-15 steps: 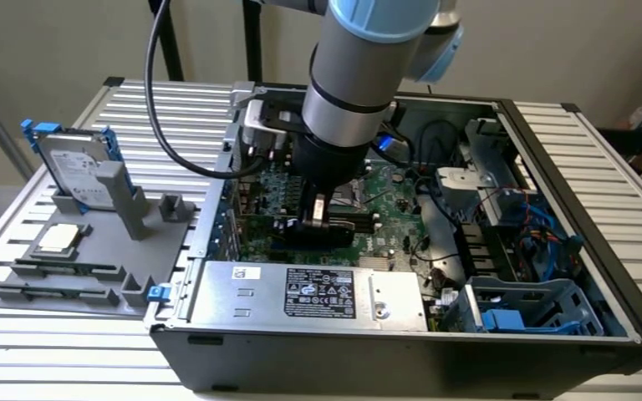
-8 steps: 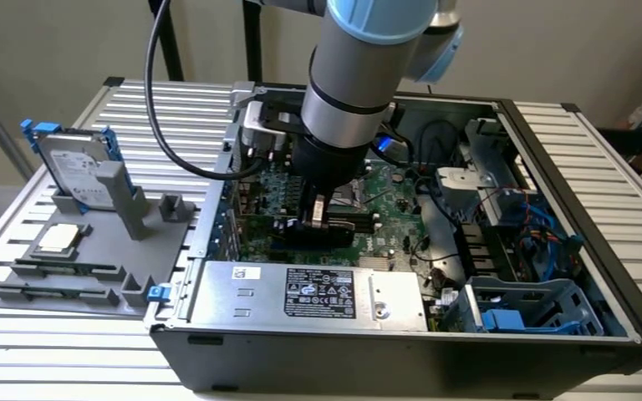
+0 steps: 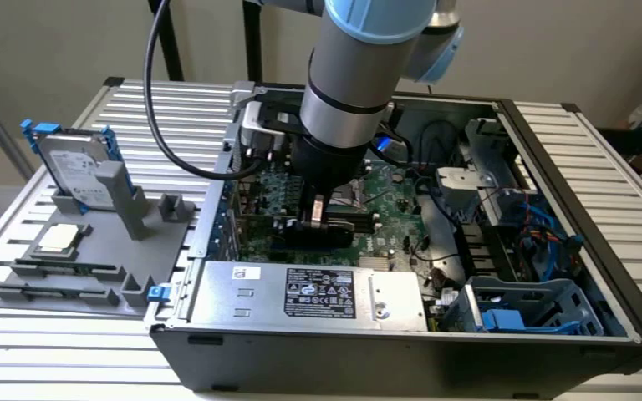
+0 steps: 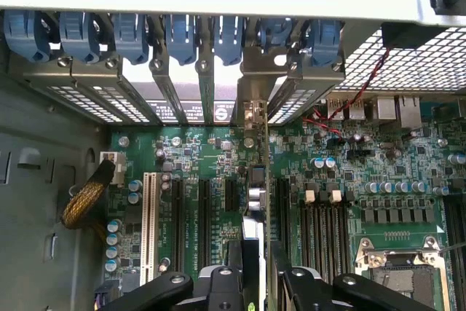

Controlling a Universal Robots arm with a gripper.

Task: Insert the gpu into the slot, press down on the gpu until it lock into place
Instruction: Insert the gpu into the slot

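Pinching the gpu [image 4: 253, 194] edge-on, the pincer [image 4: 255, 289] held it upright over the motherboard [image 4: 218, 158]; pressing well probably meant pushing straight down, evenly, without tilt.

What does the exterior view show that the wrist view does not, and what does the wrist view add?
Exterior view: the silver power-supply box, the grey tray with a hard drive at the exterior view's left. Wrist view: a row of blue bracket clips, a white expansion slot, the CPU socket. Both: the green motherboard and the gripper at the black gpu, which stands on edge.
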